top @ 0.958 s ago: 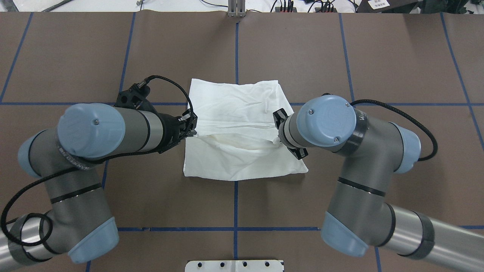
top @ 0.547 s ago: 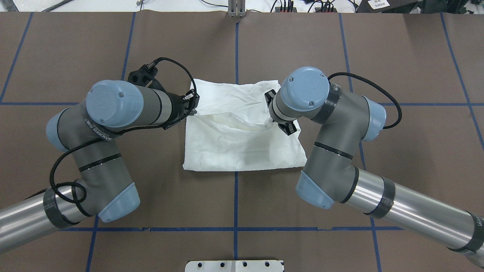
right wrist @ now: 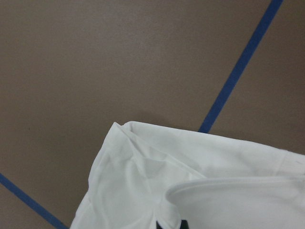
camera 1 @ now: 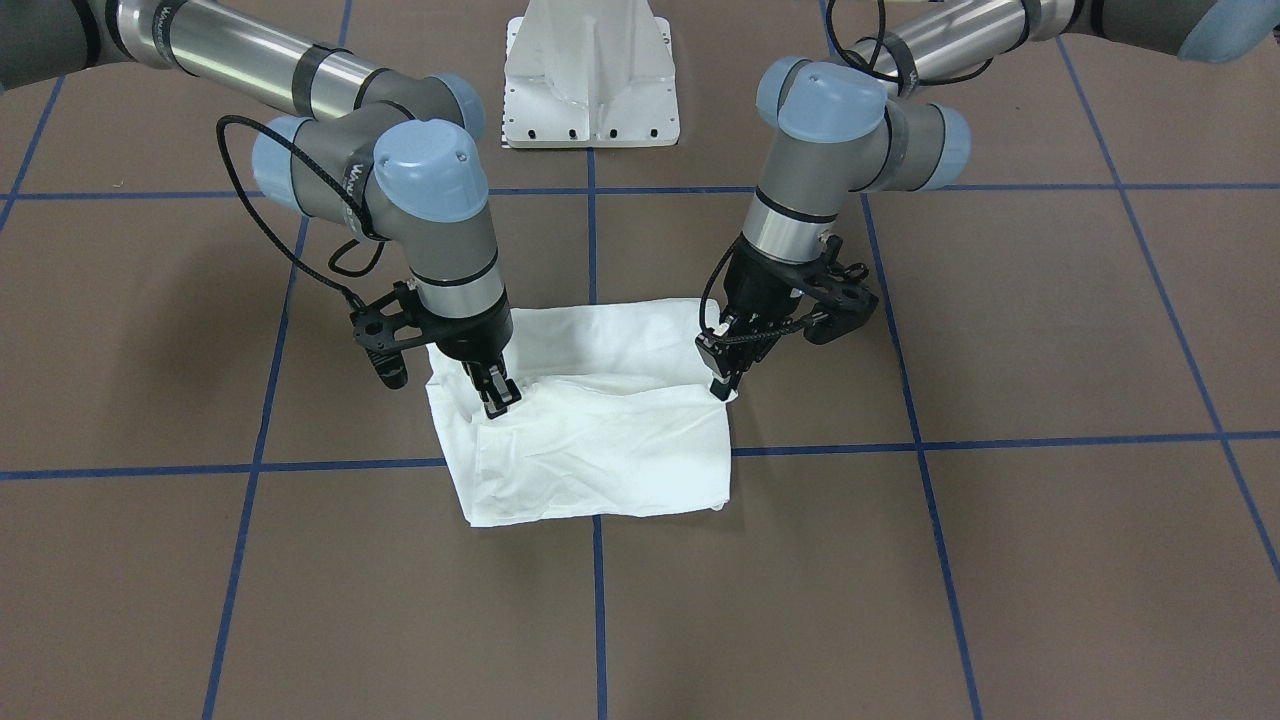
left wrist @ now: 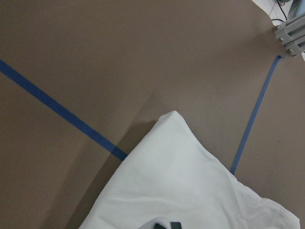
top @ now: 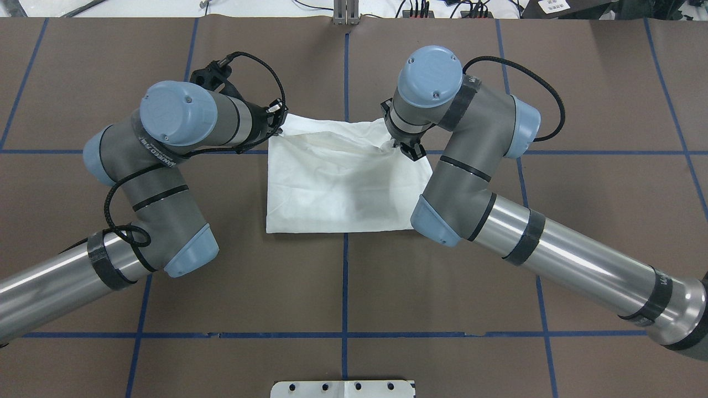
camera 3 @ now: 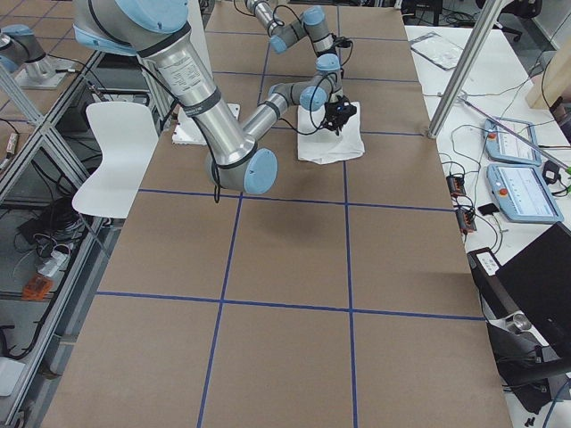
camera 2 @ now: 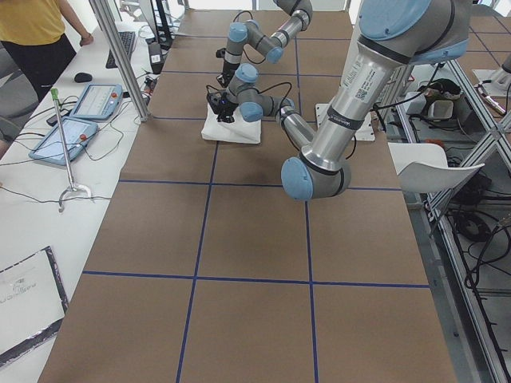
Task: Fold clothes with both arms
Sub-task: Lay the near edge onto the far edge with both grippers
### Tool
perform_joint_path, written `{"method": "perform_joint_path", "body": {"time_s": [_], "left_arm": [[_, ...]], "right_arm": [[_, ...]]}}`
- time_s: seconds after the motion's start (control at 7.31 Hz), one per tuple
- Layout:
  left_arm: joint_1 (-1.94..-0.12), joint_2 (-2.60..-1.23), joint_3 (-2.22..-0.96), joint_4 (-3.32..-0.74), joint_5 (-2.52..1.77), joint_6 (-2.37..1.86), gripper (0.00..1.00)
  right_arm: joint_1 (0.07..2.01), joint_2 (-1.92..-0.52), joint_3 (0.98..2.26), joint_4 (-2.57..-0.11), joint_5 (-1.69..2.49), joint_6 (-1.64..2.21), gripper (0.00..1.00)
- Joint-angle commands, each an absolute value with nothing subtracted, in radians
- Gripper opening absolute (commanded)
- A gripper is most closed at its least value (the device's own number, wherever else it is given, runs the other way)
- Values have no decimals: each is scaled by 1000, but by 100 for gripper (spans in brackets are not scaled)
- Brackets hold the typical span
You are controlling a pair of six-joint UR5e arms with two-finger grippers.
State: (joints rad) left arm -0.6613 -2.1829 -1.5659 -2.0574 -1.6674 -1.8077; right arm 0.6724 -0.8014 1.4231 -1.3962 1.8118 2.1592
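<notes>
The clothes are one white shirt (top: 343, 188), folded into a rough rectangle at the table's middle, also seen as the shirt (camera 1: 600, 460). My left gripper (top: 279, 126) is shut on the upper layer's edge at the far left corner. In the front view the left gripper (camera 1: 722, 385) points down into the cloth. My right gripper (top: 399, 145) is shut on the same edge at the far right corner; from the front, the right gripper (camera 1: 497, 400) pinches a raised fold. Both wrist views show white cloth (left wrist: 190, 191) (right wrist: 200, 191) directly under the fingers.
A white pedestal base (camera 1: 590, 80) stands at the robot's side of the table. Blue tape lines (top: 345, 287) grid the brown surface. Beside the table are tablets (camera 2: 80, 112), a person in yellow (camera 2: 32, 32) and a white chair (camera 3: 111, 152).
Both grippers have travelled away from the robot toward the shirt's far edge, carrying the held layer over the part beneath. The shirt's outline has grown shorter front to back.
</notes>
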Motion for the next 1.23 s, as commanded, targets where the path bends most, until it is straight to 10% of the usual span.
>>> {"method": "perform_joint_path", "body": {"time_s": [0.0,0.68,0.82,0.96,1.09], "left_arm": [[-675,-2215,-1465,-2134,-1666,-1802,0],[-716,-2285,-1353,-2157,-1666,-1727,0],[-718,-2296,-1306,-2208,-1666,-1727,0],[-733,-2307,-1263,-2238,-1666,-1721,20],[-755,-2325,-1215,-2252,-1667,-1701,36]], "right_arm": [[692,-755,1320,-1339,1821,2129,0],[741,-703,1191,-1242,1870,2082,0],[750,-701,1177,-1230,1870,2082,18],[768,-692,1166,-1229,1890,2045,75],[785,-678,1126,-1223,1902,2028,100]]}}
